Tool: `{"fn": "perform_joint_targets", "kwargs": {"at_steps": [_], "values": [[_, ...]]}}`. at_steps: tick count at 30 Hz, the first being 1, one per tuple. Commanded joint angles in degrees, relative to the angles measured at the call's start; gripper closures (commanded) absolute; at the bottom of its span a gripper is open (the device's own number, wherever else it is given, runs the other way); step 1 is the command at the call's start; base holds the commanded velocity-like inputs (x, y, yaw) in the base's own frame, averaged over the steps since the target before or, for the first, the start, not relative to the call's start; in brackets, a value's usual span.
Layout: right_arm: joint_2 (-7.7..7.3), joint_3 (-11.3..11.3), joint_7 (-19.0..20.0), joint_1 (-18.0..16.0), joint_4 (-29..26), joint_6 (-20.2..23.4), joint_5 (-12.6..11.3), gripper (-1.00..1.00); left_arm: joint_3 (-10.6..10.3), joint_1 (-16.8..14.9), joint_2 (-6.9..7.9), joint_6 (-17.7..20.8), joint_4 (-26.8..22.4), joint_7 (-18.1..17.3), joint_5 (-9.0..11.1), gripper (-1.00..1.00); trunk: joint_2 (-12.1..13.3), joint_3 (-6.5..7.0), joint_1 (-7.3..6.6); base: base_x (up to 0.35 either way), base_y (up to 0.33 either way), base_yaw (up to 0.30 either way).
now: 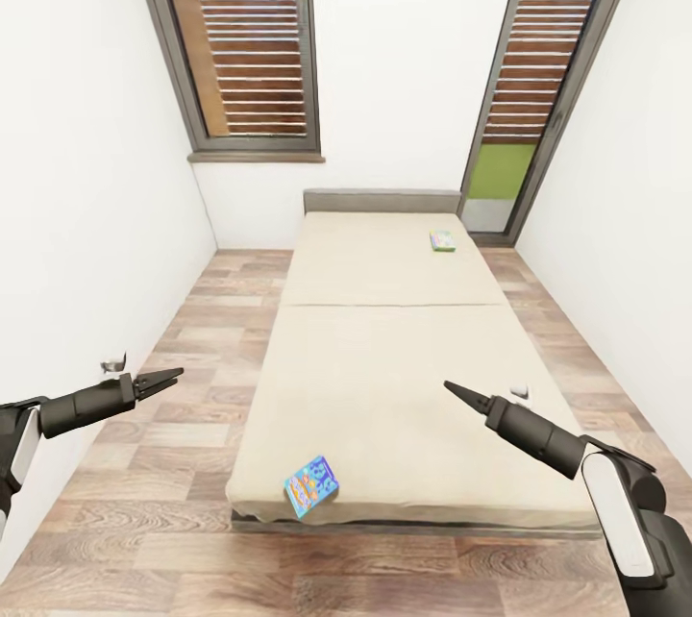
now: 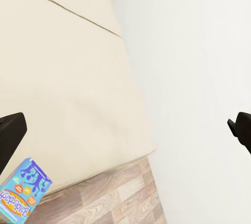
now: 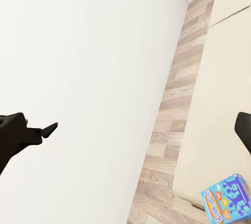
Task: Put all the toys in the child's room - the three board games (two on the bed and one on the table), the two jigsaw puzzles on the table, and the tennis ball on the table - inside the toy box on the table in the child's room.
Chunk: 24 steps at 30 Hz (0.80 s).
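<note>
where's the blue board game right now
In the head view, the blue board game lies on the bed at its near foot edge, toward the robot's left, between and below both grippers.

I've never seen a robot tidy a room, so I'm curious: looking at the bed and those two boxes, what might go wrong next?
Two risks, as I judge it. The small blue printed game box lies at the foot edge of the beige bed, so a clumsy nudge could push it onto the wood floor. The white-blue game box with a green edge lies far up near the grey headboard, probably a long reach for either gripper.
</note>
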Motion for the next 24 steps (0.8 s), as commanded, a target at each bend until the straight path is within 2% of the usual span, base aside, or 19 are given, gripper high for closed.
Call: {"fn": "perform_joint_targets", "kwargs": {"at_steps": [1, 24], "values": [[-0.05, -0.1, 0.1, 0.0, 0.0, 0.3, -0.1, -1.0, 0.0, 0.0, -0.01, 0.6, 0.0, -0.2, 0.1, -1.0, -0.1, -0.01, 0.03, 0.0, 0.0, 0.0], [0.14, 0.0, -0.1, 0.0, 0.1, -1.7, -0.1, -1.0, 0.0, 0.0, 0.06, 0.6, 0.0, -0.2, 0.1, -1.0, -0.1, 2.19, 0.03, 0.0, 0.0, 0.0]]}}
